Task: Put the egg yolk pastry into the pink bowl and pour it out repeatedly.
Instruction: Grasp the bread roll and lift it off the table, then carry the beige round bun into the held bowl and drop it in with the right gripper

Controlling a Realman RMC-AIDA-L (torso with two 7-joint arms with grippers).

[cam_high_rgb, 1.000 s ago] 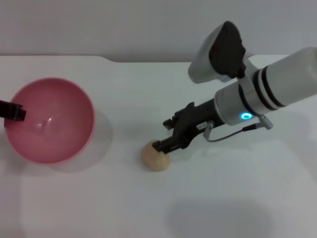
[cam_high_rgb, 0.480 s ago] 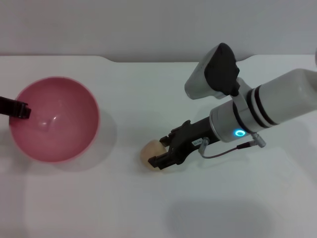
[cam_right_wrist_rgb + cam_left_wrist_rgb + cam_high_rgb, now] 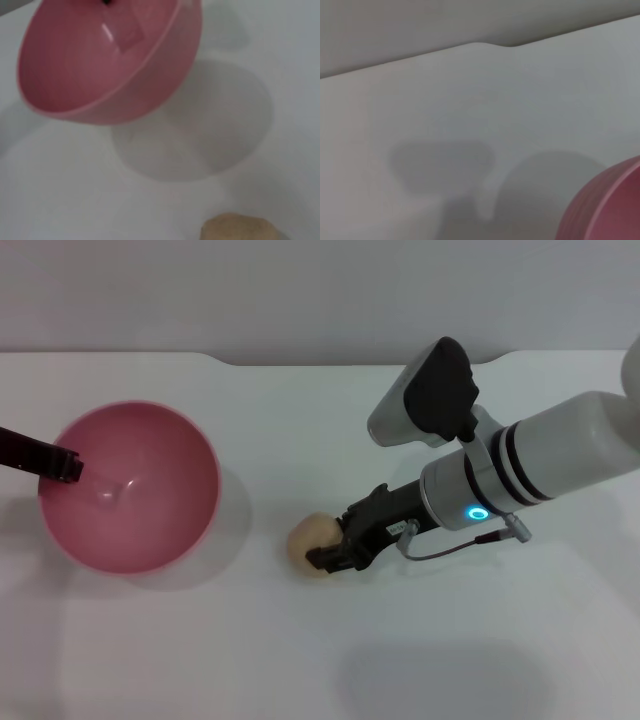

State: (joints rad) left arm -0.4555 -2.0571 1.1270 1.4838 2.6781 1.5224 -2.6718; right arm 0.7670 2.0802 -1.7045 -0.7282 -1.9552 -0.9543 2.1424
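Note:
The pink bowl (image 3: 130,490) is at the left, held off the white table and tilted; it shows above its shadow in the right wrist view (image 3: 110,60), and its outer wall shows in the left wrist view (image 3: 607,210). My left gripper (image 3: 62,464) is shut on the bowl's left rim. The bowl is empty. The egg yolk pastry (image 3: 308,537) lies on the table at the middle and also shows in the right wrist view (image 3: 240,229). My right gripper (image 3: 330,544) reaches in from the right and is open around the pastry, low at the table.
The white table (image 3: 300,660) stretches around; its far edge with a notch (image 3: 230,360) runs along the back. The right arm's camera housing (image 3: 425,395) stands above the wrist.
The left gripper has carried the bowl to the right, toward the pastry. The right gripper has come down from the pastry's top and is now open around it.

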